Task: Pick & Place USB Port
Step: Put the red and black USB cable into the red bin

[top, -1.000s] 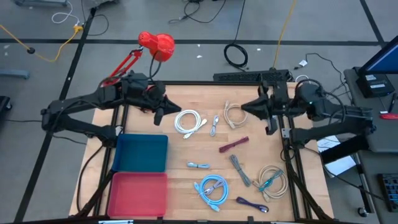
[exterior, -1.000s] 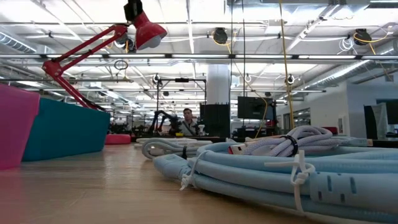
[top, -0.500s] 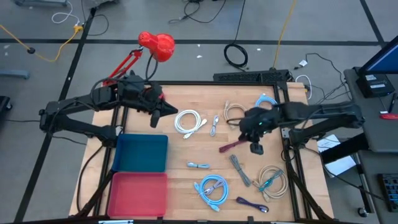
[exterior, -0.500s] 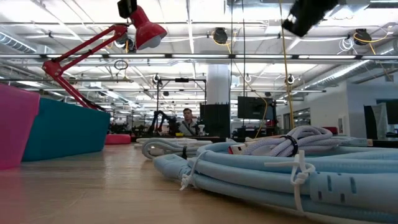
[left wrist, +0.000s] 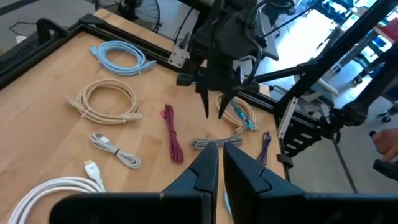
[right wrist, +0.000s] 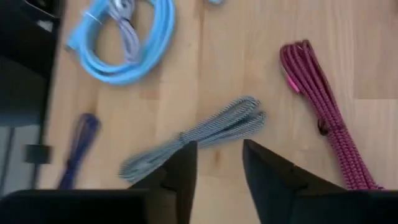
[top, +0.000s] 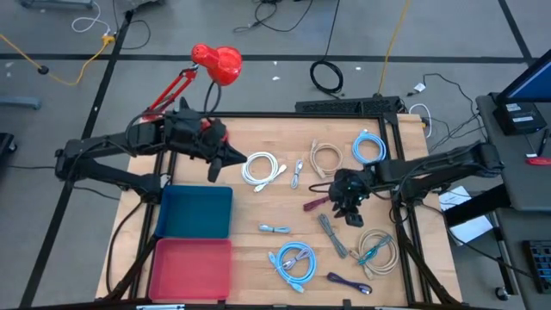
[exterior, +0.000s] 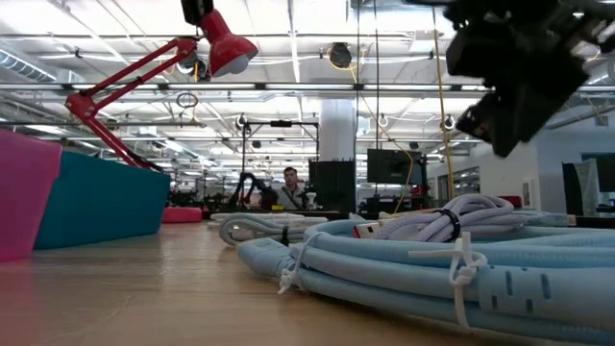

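Several bundled cables lie flat on the wooden table. My right gripper (top: 349, 208) hangs open above a grey braided cable (right wrist: 199, 137), tipped steeply down, with nothing between its fingers. A maroon cable (right wrist: 323, 112) lies just beside it, also seen in the high view (top: 323, 200). The left wrist view shows the right gripper (left wrist: 214, 109) above the grey cable (left wrist: 217, 142). My left gripper (top: 225, 159) is shut and held in the air above the table's far left part, near a white cable (top: 261, 168).
A blue bin (top: 196, 211) and a red bin (top: 191, 267) stand at the table's left near side. Light blue cables (top: 294, 261) (top: 368, 146), beige coils (top: 325, 159) (top: 377, 250) and a purple cable (top: 349, 282) lie around. A red lamp (top: 215, 62) stands behind the far edge.
My right gripper has come down from high at the table's far right toward the table's middle and tipped from about level to pointing steeply down; it now hangs over the grey and maroon cables. No cable has moved.
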Motion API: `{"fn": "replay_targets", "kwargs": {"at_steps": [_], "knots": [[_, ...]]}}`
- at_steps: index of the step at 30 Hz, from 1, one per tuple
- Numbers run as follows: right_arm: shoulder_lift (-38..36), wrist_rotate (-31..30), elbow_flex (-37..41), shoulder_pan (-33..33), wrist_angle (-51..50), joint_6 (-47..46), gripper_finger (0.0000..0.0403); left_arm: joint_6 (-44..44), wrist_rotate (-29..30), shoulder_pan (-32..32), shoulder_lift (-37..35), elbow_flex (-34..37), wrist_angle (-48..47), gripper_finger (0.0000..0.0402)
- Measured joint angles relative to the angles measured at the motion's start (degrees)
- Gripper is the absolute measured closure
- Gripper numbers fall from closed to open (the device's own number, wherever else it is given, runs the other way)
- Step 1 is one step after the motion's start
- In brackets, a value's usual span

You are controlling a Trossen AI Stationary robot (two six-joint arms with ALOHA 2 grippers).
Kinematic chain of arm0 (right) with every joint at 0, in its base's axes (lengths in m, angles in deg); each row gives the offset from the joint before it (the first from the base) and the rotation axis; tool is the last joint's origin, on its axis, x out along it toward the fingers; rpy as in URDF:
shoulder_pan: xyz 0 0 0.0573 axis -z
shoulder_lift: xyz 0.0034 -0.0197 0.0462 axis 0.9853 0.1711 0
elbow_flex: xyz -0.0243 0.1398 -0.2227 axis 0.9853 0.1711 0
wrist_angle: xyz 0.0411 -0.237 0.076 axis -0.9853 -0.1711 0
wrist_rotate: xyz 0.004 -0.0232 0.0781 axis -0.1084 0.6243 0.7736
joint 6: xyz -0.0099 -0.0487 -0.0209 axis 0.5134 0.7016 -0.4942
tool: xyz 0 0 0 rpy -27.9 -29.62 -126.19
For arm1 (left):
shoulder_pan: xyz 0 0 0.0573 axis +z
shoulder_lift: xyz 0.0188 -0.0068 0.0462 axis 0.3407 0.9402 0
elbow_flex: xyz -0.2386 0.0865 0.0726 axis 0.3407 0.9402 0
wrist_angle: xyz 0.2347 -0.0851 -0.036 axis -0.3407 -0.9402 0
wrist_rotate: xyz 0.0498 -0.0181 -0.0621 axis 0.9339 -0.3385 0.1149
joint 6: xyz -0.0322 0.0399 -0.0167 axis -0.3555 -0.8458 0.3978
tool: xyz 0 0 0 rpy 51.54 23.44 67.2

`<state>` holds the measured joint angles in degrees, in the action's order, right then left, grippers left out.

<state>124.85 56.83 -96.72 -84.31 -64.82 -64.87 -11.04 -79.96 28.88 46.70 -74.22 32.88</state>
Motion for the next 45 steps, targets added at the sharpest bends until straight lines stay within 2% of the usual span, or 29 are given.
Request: {"fn": "replay_targets", "kwargs": {"at_steps": [5,9,13,29,32,35,37,41,45], "knots": [[0.86,-9.31,3.09,0.62,0.06,6.11,0.0222,0.09,1.94,-1.72,0.01,0.08,0.09,0.0376],[1.57,-19.72,3.15,0.78,-0.08,11.87,0.0199,1.37,2.14,-2.25,0.02,1.62,0.96,0.0376],[3.25,-23.16,3.15,1.73,-0.59,14.96,0.0197,3.77,2.21,-2.33,0.03,3.42,1.96,0.0376],[15.27,-21.30,2.95,3.82,1.32,14.15,0.0249,7.13,2.14,-3.86,0.01,5.79,5.19,0.0376],[16.71,-21.02,2.91,3.82,2.12,11.77,0.0287,7.35,2.12,-3.90,0.01,5.79,5.19,0.0376],[17.09,-20.42,2.81,3.76,2.50,8.43,0.0350,7.60,2.20,-3.90,0.01,5.79,5.22,0.0376],[17.05,-20.46,1.58,3.72,2.30,5.69,0.0383,7.76,3.27,-3.90,-0.02,5.79,5.25,0.0376],[15.24,-21.07,-2.91,3.34,4.69,-0.44,0.0385,9.16,8.38,-3.91,-0.90,5.84,5.36,0.0376],[13.67,-20.84,-11.04,2.93,5.38,-4.29,0.0393,11.72,15.64,-3.55,-2.46,5.84,5.11,0.0376]]}}
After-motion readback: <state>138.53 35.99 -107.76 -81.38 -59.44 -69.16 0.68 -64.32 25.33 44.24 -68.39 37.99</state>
